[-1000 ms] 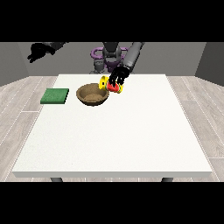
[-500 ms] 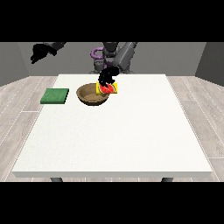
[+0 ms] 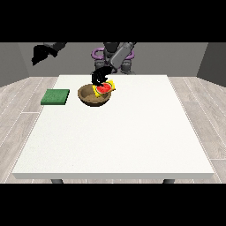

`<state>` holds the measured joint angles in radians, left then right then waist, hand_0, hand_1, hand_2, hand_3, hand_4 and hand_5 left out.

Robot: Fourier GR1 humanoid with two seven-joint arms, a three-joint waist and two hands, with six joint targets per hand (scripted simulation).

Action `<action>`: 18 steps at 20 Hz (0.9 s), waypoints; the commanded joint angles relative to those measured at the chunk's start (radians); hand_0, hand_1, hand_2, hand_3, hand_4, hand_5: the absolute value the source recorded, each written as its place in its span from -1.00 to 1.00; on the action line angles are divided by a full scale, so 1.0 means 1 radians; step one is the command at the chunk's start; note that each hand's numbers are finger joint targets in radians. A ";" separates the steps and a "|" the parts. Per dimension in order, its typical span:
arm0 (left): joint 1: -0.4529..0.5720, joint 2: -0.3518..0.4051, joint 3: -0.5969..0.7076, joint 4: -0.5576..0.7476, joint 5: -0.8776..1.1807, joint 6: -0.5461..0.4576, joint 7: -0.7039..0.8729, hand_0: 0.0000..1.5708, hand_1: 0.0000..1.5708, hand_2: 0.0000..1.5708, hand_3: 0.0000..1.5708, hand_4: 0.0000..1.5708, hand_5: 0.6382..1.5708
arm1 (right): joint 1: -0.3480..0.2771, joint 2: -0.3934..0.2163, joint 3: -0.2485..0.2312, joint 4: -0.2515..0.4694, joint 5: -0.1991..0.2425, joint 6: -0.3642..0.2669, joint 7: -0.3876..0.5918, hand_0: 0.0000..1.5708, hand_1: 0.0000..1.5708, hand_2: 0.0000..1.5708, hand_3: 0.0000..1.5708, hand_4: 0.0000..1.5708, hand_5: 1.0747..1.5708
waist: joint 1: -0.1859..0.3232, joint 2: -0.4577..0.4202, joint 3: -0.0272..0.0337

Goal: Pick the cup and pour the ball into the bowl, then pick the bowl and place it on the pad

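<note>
Cup is what I look at first: it is yellow with a red print on its side, tipped over so that the print faces toward me, and it sits right over the right part of the brown bowl. The hand at the view's right is on the far side of the cup, with its black fingers curled round it, so I read this hand as gripping the cup. I cannot see the ball; it may be inside the cup or the bowl, I cannot tell which.

The bowl stands on the white worktop, in its far left part. To the left of the bowl, a little apart from it, the green pad lies flat near the worktop's left edge. The bowl does not touch the pad.

The hand at the view's left is raised in the air at the far left, well apart from the worktop and from everything on it. It holds nothing, but I cannot tell from here how its fingers lie.
</note>
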<state>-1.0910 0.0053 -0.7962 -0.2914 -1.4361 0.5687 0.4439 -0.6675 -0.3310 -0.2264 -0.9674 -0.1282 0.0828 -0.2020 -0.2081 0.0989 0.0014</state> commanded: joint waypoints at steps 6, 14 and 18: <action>-0.022 -0.005 -0.021 -0.176 -0.051 -0.193 -0.037 0.95 0.95 1.00 1.00 0.86 0.26 | 0.014 -0.051 -0.049 0.071 -0.017 0.017 -0.019 -1.00 -1.00 -0.55 -0.19 -0.25 0.97 | 0.068 -0.027 -0.0009; -0.003 0.070 0.128 -0.306 0.072 -0.126 -0.121 0.90 0.90 1.00 1.00 0.92 0.21 | 0.107 -0.054 -0.074 0.073 -0.007 -0.024 -0.079 -1.00 -1.00 -0.57 -0.24 -0.27 0.97 | 0.117 -0.056 -0.0014; -0.021 0.082 0.235 -0.417 0.206 -0.135 -0.200 0.85 0.85 1.00 1.00 0.70 0.61 | 0.138 -0.083 -0.108 0.128 -0.007 -0.054 -0.063 -1.00 -1.00 -0.54 -0.19 -0.28 0.97 | 0.219 -0.113 -0.0013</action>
<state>-1.0872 0.0562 -0.6537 -0.6195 -1.3346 0.4255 0.3214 -0.5719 -0.3970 -0.3095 -0.8783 -0.1414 0.0528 -0.2432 -0.0683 0.0162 -0.0002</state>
